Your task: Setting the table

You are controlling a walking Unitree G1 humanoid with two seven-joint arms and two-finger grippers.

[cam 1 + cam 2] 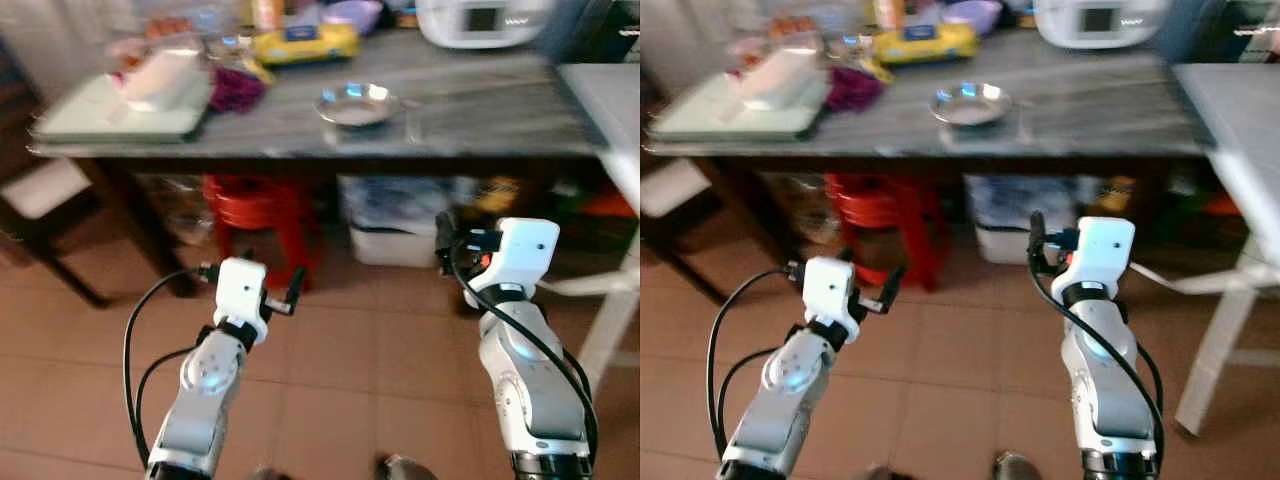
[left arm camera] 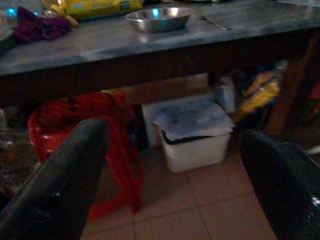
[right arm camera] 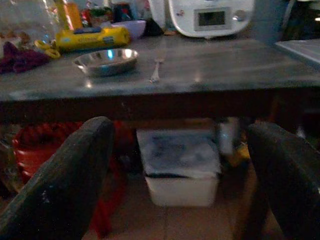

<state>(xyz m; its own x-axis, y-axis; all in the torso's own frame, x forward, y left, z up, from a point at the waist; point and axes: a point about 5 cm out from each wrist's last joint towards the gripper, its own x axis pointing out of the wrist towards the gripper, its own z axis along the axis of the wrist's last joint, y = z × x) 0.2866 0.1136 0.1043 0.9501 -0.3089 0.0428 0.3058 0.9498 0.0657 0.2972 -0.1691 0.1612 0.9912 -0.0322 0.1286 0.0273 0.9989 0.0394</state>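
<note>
One steel bowl (image 3: 106, 60) sits on the table (image 3: 225, 70) beside a fork (image 3: 157, 64).

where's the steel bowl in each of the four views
Left eye view: steel bowl on the table, upper centre.
Right eye view: steel bowl, upper centre-left.
Left wrist view: near the top edge.
Right wrist view: upper left, beside a fork.
Shared landmark: yellow packet just behind it.

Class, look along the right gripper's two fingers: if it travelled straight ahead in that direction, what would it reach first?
Probably the white appliance at the back of the table. The open right gripper points about level, over the tabletop, toward that appliance. Depth is hard to judge.
</note>
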